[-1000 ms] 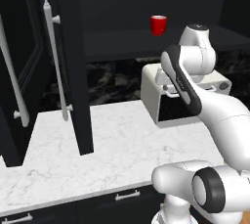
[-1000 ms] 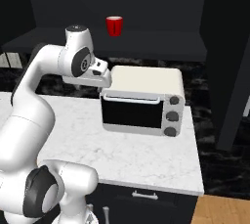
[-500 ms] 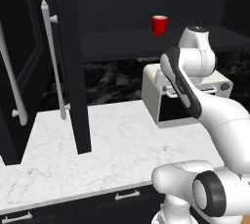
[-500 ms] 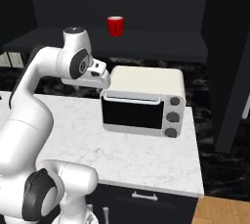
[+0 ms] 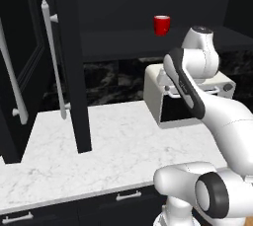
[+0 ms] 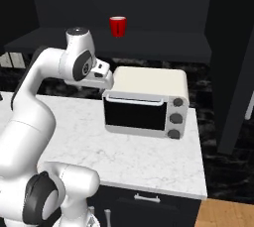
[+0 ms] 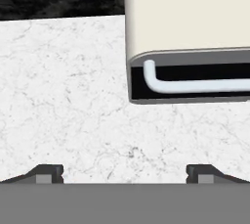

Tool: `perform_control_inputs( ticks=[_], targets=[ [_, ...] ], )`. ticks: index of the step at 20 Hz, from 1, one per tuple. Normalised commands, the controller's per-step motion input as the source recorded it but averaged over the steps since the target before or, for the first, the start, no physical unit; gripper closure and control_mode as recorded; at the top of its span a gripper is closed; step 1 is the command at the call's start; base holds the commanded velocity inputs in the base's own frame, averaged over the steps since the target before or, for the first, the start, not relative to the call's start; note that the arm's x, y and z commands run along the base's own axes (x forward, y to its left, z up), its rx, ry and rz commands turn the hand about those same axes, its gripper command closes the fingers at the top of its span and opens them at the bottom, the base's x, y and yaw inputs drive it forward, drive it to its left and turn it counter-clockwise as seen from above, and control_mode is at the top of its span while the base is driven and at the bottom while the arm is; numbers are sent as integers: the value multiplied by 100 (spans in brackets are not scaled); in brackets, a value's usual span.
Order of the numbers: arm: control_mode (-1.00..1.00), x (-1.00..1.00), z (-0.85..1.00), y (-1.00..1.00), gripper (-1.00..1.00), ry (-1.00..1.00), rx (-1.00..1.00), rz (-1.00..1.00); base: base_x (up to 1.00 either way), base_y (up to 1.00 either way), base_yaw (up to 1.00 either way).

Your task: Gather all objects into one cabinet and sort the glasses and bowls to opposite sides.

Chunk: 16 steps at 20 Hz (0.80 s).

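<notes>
One of the glasses, a red cup point(image 5: 161, 25) point(image 6: 117, 26), stands alone on the dark shelf point(image 5: 118, 42) point(image 6: 158, 47) of the open black cabinet. The cabinet's tall door point(image 5: 74, 72) with its pale bar handle point(image 5: 53, 62) stands swung out on the left. My gripper point(image 7: 124, 174) point(image 6: 100, 83) hangs over the marble counter at the left end of the toaster oven, well below the cup. It points down, open, with nothing between its fingertips point(image 7: 49, 173). No bowl is in view.
A cream toaster oven point(image 6: 144, 102) point(image 5: 165, 106) point(image 7: 190, 17) sits on the white marble counter point(image 5: 113, 146) point(image 6: 149, 154) under the shelf. A second black door point(image 6: 233, 72) hangs open at the right, and another handle point(image 5: 12, 82) shows at far left.
The hand has barely shifted beside the toaster oven and its jaws stay wide apart. The red cup has not moved.
</notes>
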Motion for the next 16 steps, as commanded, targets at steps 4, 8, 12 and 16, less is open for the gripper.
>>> perform_control_inputs(
  ticks=[4,8,12,16],
  targets=[
    [-100,1,18,0,-100,-15,0,0,0,0,0],
    [-100,0,36,0,-100,-15,0,0,0,0,0],
    [-100,0,54,0,-100,-13,0,0,0,0,0],
    [-100,0,47,-1,-100,-4,-5,0,0,0,0]
  ],
)
